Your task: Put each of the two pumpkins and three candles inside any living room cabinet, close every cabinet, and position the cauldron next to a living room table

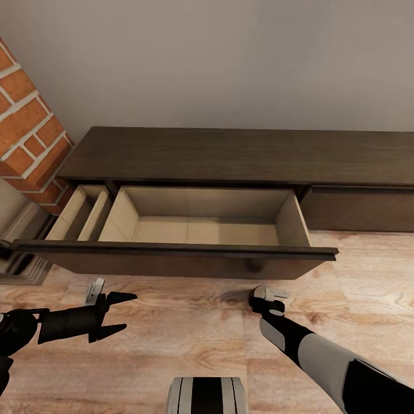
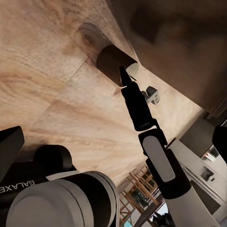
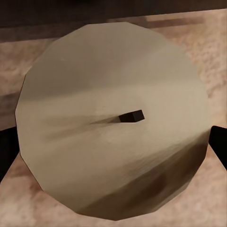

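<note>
We see the cabinet (image 1: 230,155) across the head view from nine to three o'clock, a long low dark brown unit standing against a pale wall. Its wide left drawer (image 1: 195,230) is pulled out toward us, showing a pale beige interior with nothing in it. At about nine o'clock a narrower drawer compartment (image 1: 80,213) also stands open, just beside the brick column (image 1: 29,115) at ten o'clock.

Our left claw (image 1: 127,313) hovers at about eight o'clock over the wooden floor (image 1: 190,345), in front of the drawer's dark face; its two black fingers are spread apart with nothing between them.

Our right arm (image 1: 322,351) reaches in from five o'clock, and the right claw (image 1: 265,299) sits near six o'clock, close to the drawer front. In the right wrist view a candle (image 3: 113,123) shows right under the camera: a pale beige round top with a small dark wick at its centre, and a dark fingertip at each side of it. In the left wrist view the same candle (image 2: 116,64) shows as a short cylinder at the end of the right arm, low over the floor and near the drawer front. We take the right claw as clamped on the candle.
</note>
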